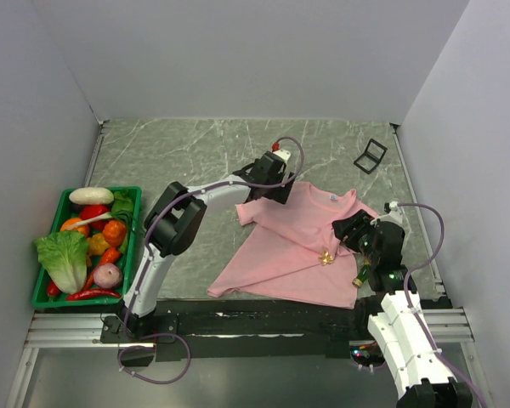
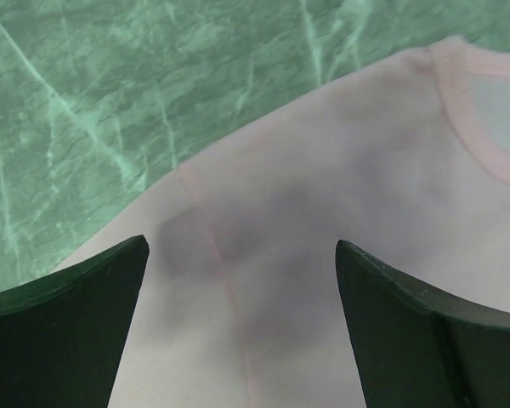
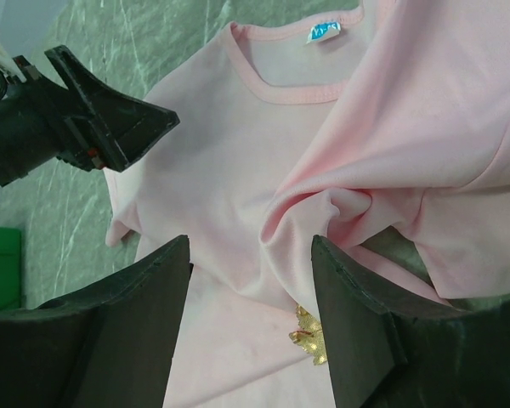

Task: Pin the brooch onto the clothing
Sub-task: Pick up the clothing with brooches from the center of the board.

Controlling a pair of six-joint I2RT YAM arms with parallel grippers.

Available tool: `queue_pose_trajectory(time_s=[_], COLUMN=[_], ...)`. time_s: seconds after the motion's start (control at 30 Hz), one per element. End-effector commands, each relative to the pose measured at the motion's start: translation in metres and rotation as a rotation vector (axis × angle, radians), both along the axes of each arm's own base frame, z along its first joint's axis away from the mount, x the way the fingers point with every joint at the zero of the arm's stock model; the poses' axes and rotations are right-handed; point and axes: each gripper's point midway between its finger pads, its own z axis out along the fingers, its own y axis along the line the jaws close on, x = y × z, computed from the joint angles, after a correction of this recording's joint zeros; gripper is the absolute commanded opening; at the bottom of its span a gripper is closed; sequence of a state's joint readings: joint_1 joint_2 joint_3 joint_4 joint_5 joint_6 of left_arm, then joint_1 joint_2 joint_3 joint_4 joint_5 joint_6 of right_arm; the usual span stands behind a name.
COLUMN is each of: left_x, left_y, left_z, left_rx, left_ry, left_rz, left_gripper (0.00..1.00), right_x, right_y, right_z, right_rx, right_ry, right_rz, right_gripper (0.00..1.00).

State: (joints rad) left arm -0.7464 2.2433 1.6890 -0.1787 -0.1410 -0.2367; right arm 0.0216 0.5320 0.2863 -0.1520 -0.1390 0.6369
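Brooch (image 1: 327, 257), small golden leaf-shaped pin w/ jagged edges, is lying on the lower front of the shirt, close to the near edge of the counter (image 1: 178, 153), a green marbled slab. Right wrist cam catches it too (image 3: 310, 336), partly tucked behind one right finger.

R gripper (image 1: 357, 234) is just beside it, fingers (image 3: 136, 340) partly open, nothing between them. It's over a bunched-up fold of fabric; can't tell if it touches.

Clothing next: light pink short-sleeved T-shirt of soft fabric (image 1: 280, 246), spread out but rumpled, its right side folded over onto itself (image 3: 425, 127). The neck points away from the arms, and a white-and-blue neck label (image 3: 325, 32) shows inside the collar.

Further out, L gripper (image 2: 242, 246) is above the shirt's left shoulder/sleeve seam, fingers (image 2: 68, 323) fully parted, gripping nothing. Pink cloth and a shadow lie below.

Off to the left, a green plastic crate (image 1: 76, 303) is packed w/ toy veg: lettuce, red peppers, an onion, etc.

Far right corner: a small black open frame (image 1: 371, 155) lies on the counter, well apart from the shirt.
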Motion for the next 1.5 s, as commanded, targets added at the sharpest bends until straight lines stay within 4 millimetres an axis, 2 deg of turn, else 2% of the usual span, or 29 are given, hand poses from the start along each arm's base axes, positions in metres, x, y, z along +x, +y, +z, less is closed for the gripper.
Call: queue_pose_trajectory(time_s=[0.0,0.03,0.07,0.2,0.3,0.33,0.4,0.5,0.53,0.63,0.7,0.73,0.8,0.83,0.87,0.93,1.0,1.03,1.07,1.13,1.17,1.23,1.27,1.3,1.33,1.37,1.4,1.43,1.47], left_x=[0.013,0.012,0.017,0.018,0.018,0.018,0.02,0.026,0.027,0.038,0.044,0.049,0.058,0.062,0.071,0.078,0.089,0.089,0.096,0.1,0.105,0.11,0.113,0.114,0.115,0.116,0.117,0.118,0.118], left_y=[0.013,0.019,0.017,0.021,0.021,0.021,0.023,0.029,0.032,0.039,0.049,0.052,0.066,0.07,0.082,0.092,0.109,0.111,0.119,0.124,0.131,0.135,0.139,0.14,0.141,0.143,0.143,0.144,0.142], left_z=[-0.001,-0.016,-0.012,-0.022,-0.029,-0.033,-0.036,-0.046,-0.052,-0.047,-0.045,-0.038,-0.035,-0.03,-0.026,-0.016,-0.008,0.0,0.004,0.013,0.015,0.018,0.018,0.019,0.02,0.021,0.023,0.022,0.025], left_rx=[0.071,0.112,0.119,0.151,0.161,0.165,0.17,0.172,0.175,0.147,0.14,0.129,0.113,0.102,0.09,0.071,0.064,0.046,0.032,0.007,0.007,0.009,0.01,0.007,0.005,0.005,0.004,0.004,-0.001], left_ry=[-0.025,0.009,0.001,0.022,0.038,0.042,0.045,0.078,0.094,0.089,0.086,0.074,0.076,0.073,0.069,0.058,0.042,0.038,0.027,0.017,0.013,0.015,0.015,0.017,0.014,0.009,0.005,0.005,0.001], left_rz=[0.007,0.011,0.011,0.004,-0.005,-0.002,0.002,0.018,0.026,0.048,0.064,0.071,0.101,0.111,0.136,0.153,0.176,0.17,0.178,0.177,0.179,0.183,0.179,0.178,0.176,0.176,0.175,0.172,0.165], left_gripper=[0.96,0.96,0.96,0.98,0.83,0.73,0.63,0.32,0.18,0.01,0.01,0.01,0.01,0.01,0.01,0.01,0.01,0.01,0.01,0.01,0.01,0.01,0.01,0.01,0.01,0.01,0.01,0.01,0.01], right_x=[0.006,0.006,0.006,0.007,0.008,0.008,0.009,0.011,0.012,0.017,0.021,0.024,0.029,0.035,0.038,0.047,0.055,0.061,0.065,0.075,0.08,0.095,0.102,0.117,0.123,0.129,0.143,0.15,0.155], right_y=[-0.003,-0.003,-0.002,-0.003,-0.005,-0.005,-0.004,-0.003,-0.003,-0.005,-0.011,-0.012,-0.016,-0.017,-0.016,-0.018,-0.02,-0.019,-0.019,-0.021,-0.02,-0.022,-0.019,-0.019,-0.022,-0.025,-0.033,-0.035,-0.037], right_z=[0.019,0.02,0.02,0.025,0.029,0.029,0.029,0.03,0.033,0.035,0.033,0.04,0.034,0.042,0.035,0.04,0.028,0.036,0.026,0.027,0.016,0.021,0.009,0.022,0.019,0.006,0.015,0.013,-0.004], right_rx=[-0.009,-0.01,-0.011,-0.015,-0.019,-0.021,-0.02,-0.025,-0.024,-0.043,-0.078,-0.091,-0.128,-0.138,-0.154,-0.169,-0.193,-0.202,-0.224,-0.252,-0.241,-0.229,-0.225,-0.231,-0.238,-0.249,-0.274,-0.289,-0.299], right_ry=[-0.055,-0.055,-0.055,-0.059,-0.068,-0.071,-0.067,-0.062,-0.068,-0.053,-0.033,-0.043,0.0,-0.006,0.027,0.037,0.097,0.099,0.145,0.162,0.201,0.219,0.265,0.247,0.265,0.312,0.299,0.313,0.371], right_rz=[-0.012,-0.01,-0.008,-0.009,-0.017,-0.018,-0.015,-0.005,0.0,-0.004,-0.02,-0.02,-0.017,-0.017,-0.005,-0.005,0.007,0.016,0.034,0.017,0.018,0.012,0.032,0.028,0.014,0.008,-0.029,-0.031,-0.025], right_gripper=[0.66,0.66,0.66,0.66,0.66,0.66,0.66,0.66,0.66,0.66,0.66,0.66,0.66,0.67,0.67,0.67,0.67,0.67,0.67,0.67,0.68,0.68,0.68,0.67,0.67,0.67,0.67,0.67,0.67])
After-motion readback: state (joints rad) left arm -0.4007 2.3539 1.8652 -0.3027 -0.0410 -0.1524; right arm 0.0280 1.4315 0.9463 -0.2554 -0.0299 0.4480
